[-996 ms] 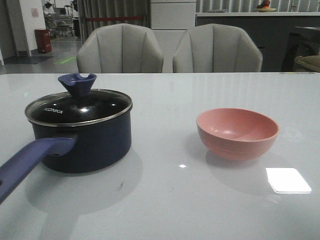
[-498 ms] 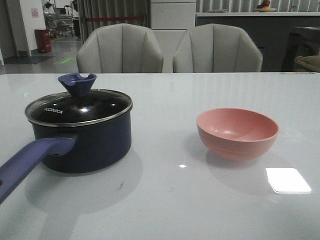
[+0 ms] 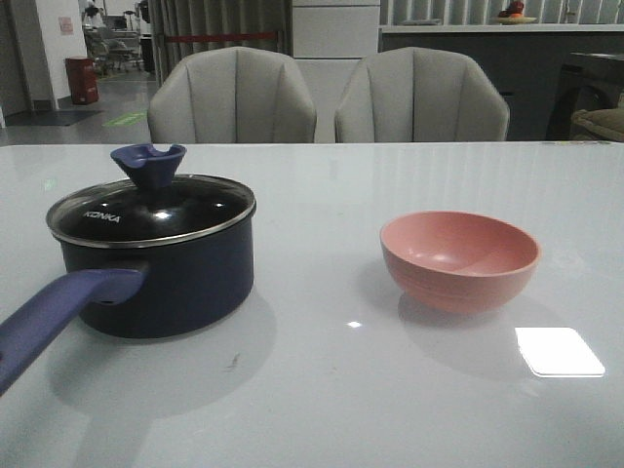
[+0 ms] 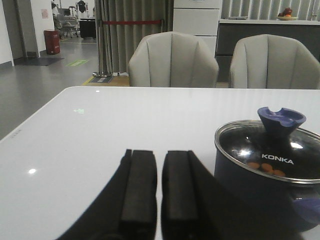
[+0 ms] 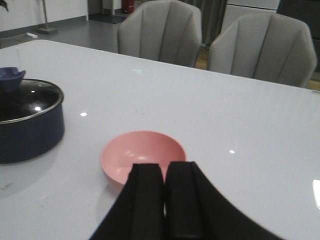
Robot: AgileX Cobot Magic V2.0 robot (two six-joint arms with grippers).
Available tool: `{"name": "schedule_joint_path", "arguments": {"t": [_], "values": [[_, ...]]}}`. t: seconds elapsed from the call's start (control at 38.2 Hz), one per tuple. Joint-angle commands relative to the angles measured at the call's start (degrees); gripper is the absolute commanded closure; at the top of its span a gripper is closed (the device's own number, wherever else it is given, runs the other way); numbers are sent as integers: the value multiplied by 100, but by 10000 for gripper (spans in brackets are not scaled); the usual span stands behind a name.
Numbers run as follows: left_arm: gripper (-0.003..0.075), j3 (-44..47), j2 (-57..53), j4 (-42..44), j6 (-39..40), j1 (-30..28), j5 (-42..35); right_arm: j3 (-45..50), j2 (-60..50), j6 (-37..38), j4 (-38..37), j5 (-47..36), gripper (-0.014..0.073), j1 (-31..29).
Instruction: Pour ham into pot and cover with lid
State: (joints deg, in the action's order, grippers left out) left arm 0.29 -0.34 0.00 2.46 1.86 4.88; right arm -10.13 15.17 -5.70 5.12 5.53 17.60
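Both my grippers, left [image 4: 159, 187] and right [image 5: 165, 197], sit closed and empty; lid [image 3: 151, 207] covers pot [image 3: 156, 278], ham [image 4: 265, 168] inside, so I judge the job done.

Neither arm shows in the front view. In the left wrist view, the left gripper [image 4: 159, 187] has its two black fingers [image 4: 138, 187] standing side by side, nearly parallel, with only a thin slit between them and nothing in it. In the right wrist view, the right gripper [image 5: 165, 197] looks the same: both dark fingers [image 5: 147, 200] pressed close, a narrow seam between, nothing held. Both grippers hang above the table [image 4: 75, 140], not touching it.
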Motion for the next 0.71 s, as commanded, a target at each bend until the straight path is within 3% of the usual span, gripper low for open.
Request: {"name": "schedule_joint_path", "arguments": {"t": [0.0,0.21,0.34,0.68], "values": [[589,119,-101,-35,0,40,-488,-159,-28,-35,-126,-260,435,-472],[589,119,-101,-35,0,40,-488,254,-817,127,-512,-170,435,-1256],[589,119,-101,-35,0,40,-488,601,-1250,801,-1147,-153,435,-1270],[589,119,-101,-35,0,40,-488,1137,-1686,861,-915,-494,435,-1282]]}}
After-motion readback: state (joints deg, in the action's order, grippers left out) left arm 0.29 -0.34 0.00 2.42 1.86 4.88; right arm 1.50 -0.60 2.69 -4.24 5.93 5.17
